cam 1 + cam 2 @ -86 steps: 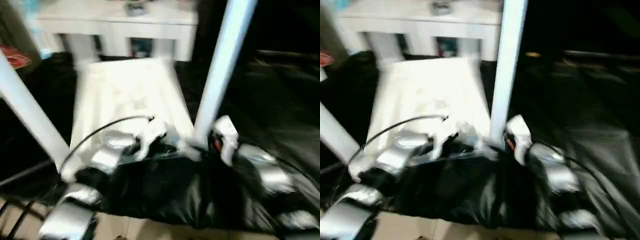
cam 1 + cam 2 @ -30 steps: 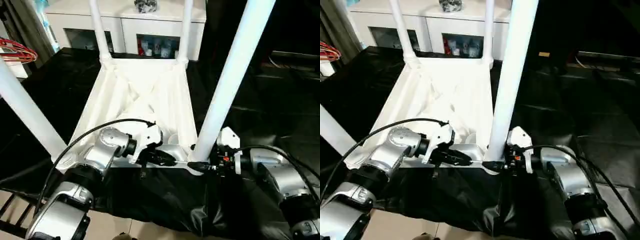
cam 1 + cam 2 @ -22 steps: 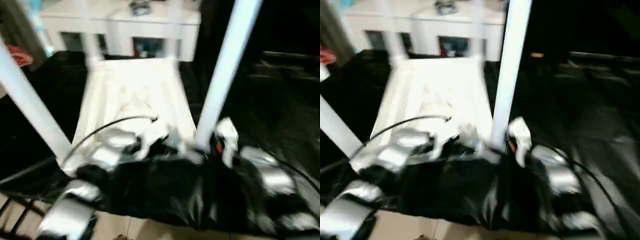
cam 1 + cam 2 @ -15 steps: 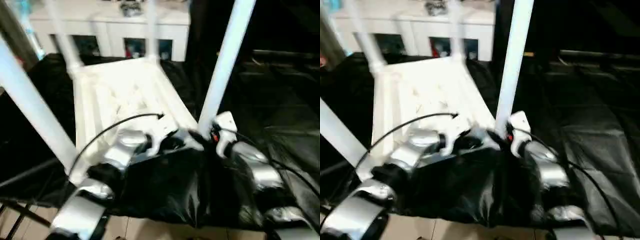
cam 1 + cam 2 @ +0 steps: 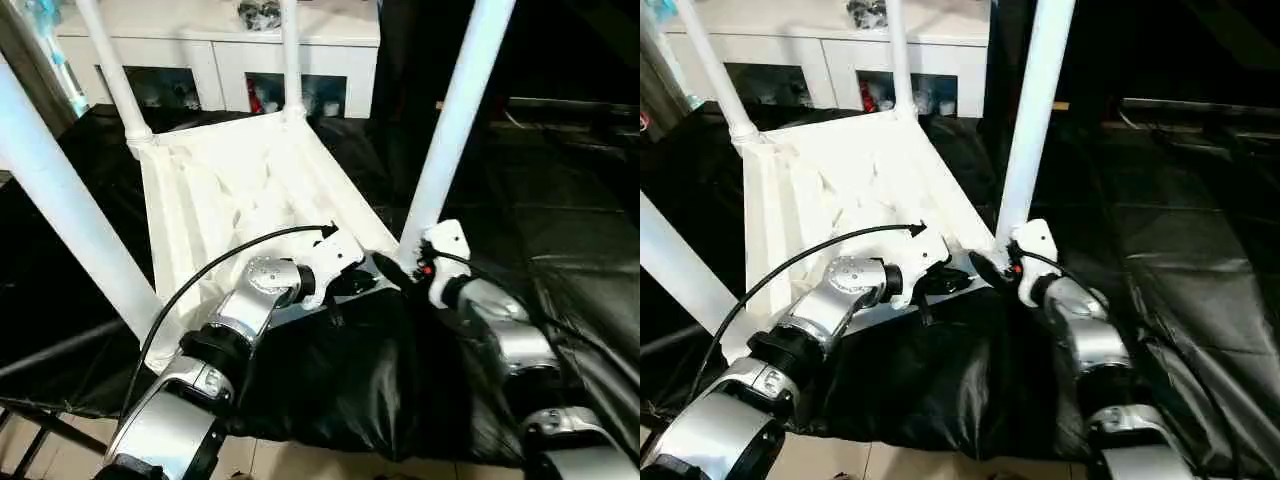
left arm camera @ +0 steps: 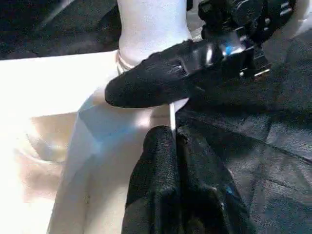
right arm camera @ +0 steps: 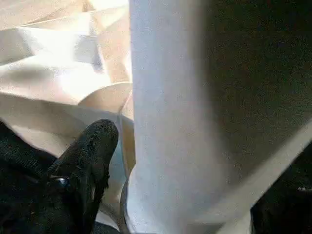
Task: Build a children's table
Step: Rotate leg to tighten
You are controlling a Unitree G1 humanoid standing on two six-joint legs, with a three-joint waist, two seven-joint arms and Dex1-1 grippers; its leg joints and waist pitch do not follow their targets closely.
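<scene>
Four legs stand up from the children's table (image 5: 235,190), which lies upside down on a black sheet (image 5: 560,210), with the ribbed underside facing up. Two far legs, the far left leg (image 5: 112,68) and the far right leg (image 5: 290,55), sit in the corner sockets near the white cabinet (image 5: 225,45). The near left leg (image 5: 65,200) and the near right leg (image 5: 455,120) rise from the two corners close to the robot. So, as I judge it, the assembly itself is almost finished: every socket has its leg.

The left pincer (image 6: 173,146) has its fingers pressed together, and a thin white edge shows at their tips; I cannot tell if they really hold it. It lies at the near rim of the top, just beside the foot of the near right leg. The right pincer (image 5: 992,268) is at the base of the same leg; one finger (image 7: 87,156) is beside the socket collar, the leg stands between the jaws, but whether they press it I cannot tell.

What seems to remain is to seat this last leg fully, to let go, and then to turn the table onto its feet.
</scene>
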